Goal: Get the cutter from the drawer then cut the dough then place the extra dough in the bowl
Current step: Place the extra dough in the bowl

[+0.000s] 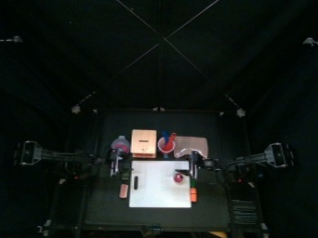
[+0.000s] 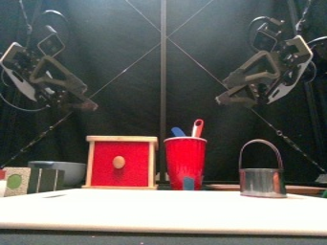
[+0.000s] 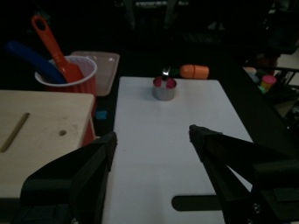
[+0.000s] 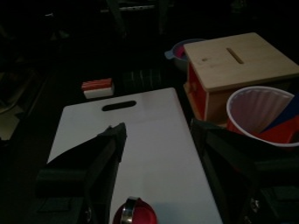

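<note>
The metal cutter (image 2: 262, 178) with its wire handle stands upright on the white cutting board (image 1: 155, 186), near the board's right edge (image 1: 181, 176). Something reddish shows in the cutter (image 3: 165, 88) from above. Behind the board stands the wooden box (image 2: 121, 163), its red drawer front flush with it. The blue-grey bowl (image 1: 121, 144) sits left of the box. My left gripper (image 3: 152, 166) hangs open above the board's left side, my right gripper (image 4: 158, 153) open above its right side. Both are raised and hold nothing. I see no flat dough disc on the board.
A red cup (image 2: 185, 161) with a blue and a red knife stands right of the box, the pink tray (image 1: 194, 147) beyond it. Small toy foods lie off the board's left (image 1: 125, 191) and right (image 1: 194, 194) edges. A dark block (image 2: 45, 177) sits front left.
</note>
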Controlling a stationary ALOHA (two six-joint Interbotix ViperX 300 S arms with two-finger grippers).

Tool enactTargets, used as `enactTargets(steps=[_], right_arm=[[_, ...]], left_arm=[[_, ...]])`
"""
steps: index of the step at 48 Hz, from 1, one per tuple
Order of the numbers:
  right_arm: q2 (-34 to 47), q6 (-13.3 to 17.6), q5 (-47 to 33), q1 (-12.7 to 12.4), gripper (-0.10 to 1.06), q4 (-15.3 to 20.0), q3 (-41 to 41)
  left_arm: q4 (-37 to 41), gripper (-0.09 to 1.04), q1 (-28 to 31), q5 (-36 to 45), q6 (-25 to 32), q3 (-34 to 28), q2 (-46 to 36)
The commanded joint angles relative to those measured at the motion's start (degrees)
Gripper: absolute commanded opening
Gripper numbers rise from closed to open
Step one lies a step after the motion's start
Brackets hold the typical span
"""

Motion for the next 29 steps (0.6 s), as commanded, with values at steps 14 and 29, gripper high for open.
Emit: enactTargets(steps=[14, 29], right_arm=[[-0.35, 0.09, -0.35, -0.44, 0.93, 0.44, -0.53], [-0.35, 0.09, 1.14, -1.23, 0.93, 0.44, -0.62]], left_arm=[[-0.53, 0.99, -0.09, -0.62, 2.37, -2.29, 0.53], [-0.62, 0.99, 0.09, -0.62, 2.64, -2.29, 0.35]])
